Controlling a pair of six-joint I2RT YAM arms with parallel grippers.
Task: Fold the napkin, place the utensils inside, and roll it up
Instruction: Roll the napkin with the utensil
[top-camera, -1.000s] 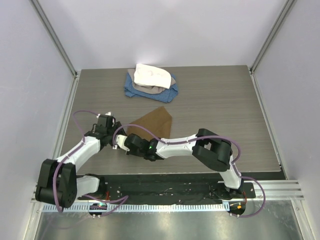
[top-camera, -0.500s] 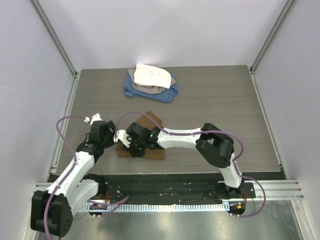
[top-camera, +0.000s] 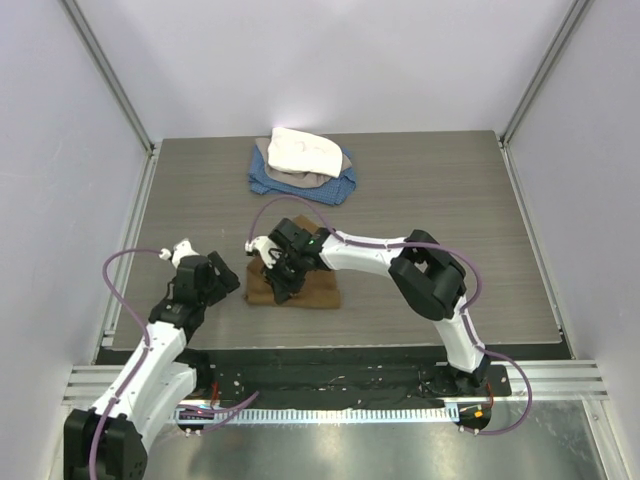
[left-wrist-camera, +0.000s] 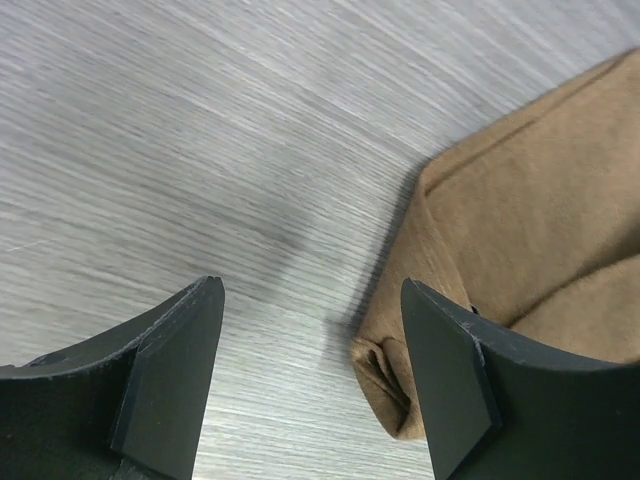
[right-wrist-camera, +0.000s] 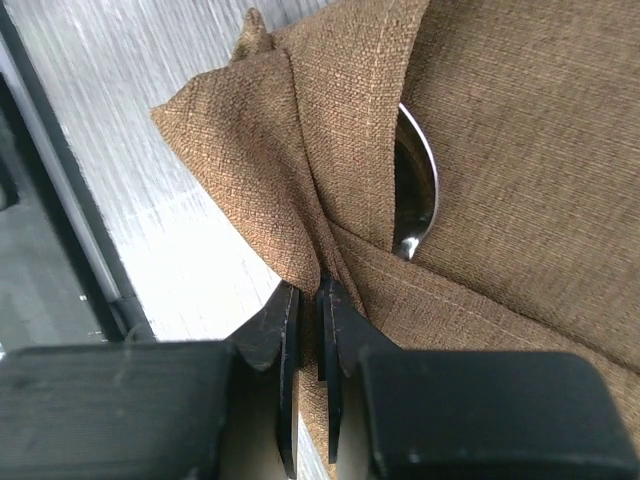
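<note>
Now the napkin (top-camera: 318, 290) lies folded into a rough rectangle on the near middle of the desk (top-camera: 450, 200). The right hand (right-wrist-camera: 308, 300) reaches in from the right over the napkin's left part. Its fingers are pressed almost together on a raised fold of the tan cloth, pinching it. Just past that pinch the shiny bowl of the spoon (right-wrist-camera: 420, 200) peeks out between two layers of the napkin; its handle is hidden under the cloth. The left hand (left-wrist-camera: 310, 295) hangs just left of the napkin with its fingers spread, bare desk between them and nothing held. One finger is at the napkin's bunched corner, though whether it touches the cloth I cannot tell. Well apart, at the far side, a white cloth (top-camera: 300, 150) rests on a blue cloth (top-camera: 330, 188).
</note>
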